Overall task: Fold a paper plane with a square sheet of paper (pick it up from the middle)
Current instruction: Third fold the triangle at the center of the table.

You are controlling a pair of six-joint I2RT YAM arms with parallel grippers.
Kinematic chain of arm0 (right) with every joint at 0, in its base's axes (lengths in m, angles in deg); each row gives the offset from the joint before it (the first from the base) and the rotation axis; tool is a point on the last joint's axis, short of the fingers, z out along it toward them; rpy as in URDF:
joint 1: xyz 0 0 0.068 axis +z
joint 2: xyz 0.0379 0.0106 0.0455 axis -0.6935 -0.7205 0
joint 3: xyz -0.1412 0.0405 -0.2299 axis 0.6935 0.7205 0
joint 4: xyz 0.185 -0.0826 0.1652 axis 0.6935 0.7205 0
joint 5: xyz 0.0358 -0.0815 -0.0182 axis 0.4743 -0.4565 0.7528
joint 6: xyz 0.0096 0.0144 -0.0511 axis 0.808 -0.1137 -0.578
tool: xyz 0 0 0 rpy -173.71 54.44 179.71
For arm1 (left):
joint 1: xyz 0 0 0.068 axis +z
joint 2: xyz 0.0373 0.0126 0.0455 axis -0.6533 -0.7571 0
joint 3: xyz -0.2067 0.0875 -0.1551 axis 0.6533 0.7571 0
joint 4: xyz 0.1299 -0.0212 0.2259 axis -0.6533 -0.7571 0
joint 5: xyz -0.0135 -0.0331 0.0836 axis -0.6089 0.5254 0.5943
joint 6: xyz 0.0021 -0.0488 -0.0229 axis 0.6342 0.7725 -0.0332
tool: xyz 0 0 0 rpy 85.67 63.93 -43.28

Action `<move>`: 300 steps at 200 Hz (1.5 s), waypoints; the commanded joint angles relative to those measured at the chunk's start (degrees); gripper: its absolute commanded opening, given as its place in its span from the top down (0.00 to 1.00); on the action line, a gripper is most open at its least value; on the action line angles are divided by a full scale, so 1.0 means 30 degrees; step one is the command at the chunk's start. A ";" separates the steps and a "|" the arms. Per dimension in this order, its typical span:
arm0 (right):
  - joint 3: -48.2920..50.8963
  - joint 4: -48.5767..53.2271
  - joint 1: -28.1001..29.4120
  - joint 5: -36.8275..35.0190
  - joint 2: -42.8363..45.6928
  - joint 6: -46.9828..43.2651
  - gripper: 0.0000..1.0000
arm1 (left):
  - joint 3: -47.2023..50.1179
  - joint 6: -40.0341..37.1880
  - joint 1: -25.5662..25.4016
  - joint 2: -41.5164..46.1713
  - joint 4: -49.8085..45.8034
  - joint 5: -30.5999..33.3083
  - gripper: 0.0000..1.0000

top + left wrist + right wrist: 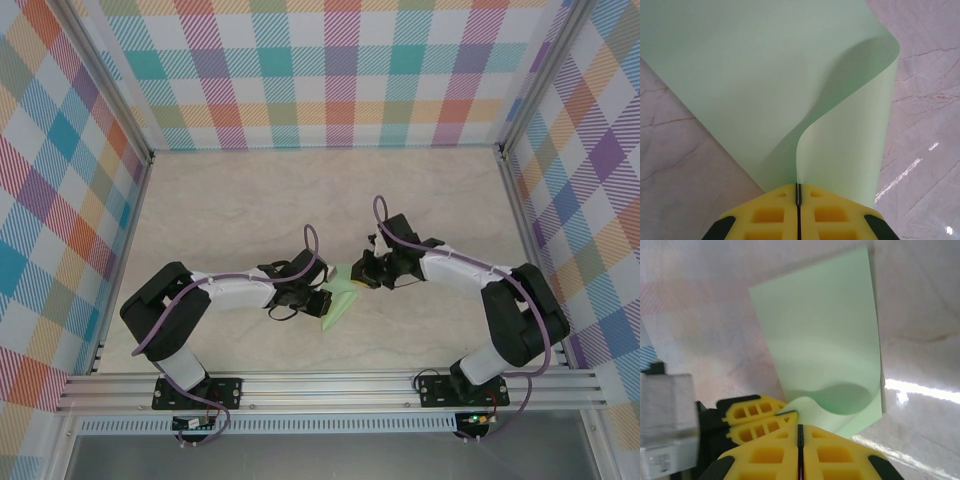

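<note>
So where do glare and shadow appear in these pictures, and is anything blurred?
Left wrist: glare streaks on the table, shadow under the curl of the paper. Right wrist: bright glare band on the table, top-left background blurred. Top external: even light, sharp.

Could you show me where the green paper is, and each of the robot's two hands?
green paper (765, 75): left wrist view, on its flat middle.
left hand (798, 192): left wrist view, between its yellow fingertips.
right hand (800, 430): right wrist view, between its yellow fingertips.
</note>
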 commanded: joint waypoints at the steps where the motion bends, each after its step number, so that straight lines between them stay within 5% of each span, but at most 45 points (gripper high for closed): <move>1: 0.0386 -0.1369 0.0994 0.0356 -0.0275 0.1455 0.91 | 0.0341 0.0100 0.0152 -0.0219 -0.0298 -0.0369 0.93; 91: -0.0859 -0.0770 0.2219 -0.0257 -0.3135 0.1603 0.92 | 0.0508 -0.0083 0.0160 -0.0121 -0.0393 -0.0484 0.93; 213: 0.1390 0.0360 0.2248 -0.1622 -0.2575 0.1324 0.92 | 0.0359 -0.0528 0.0160 -0.0616 -0.0682 -0.0918 0.93; 300: -0.0545 -0.0476 0.2219 -0.1263 -0.1837 0.1346 0.89 | 0.0162 -0.0904 0.0154 -0.0832 -0.1111 -0.1160 0.92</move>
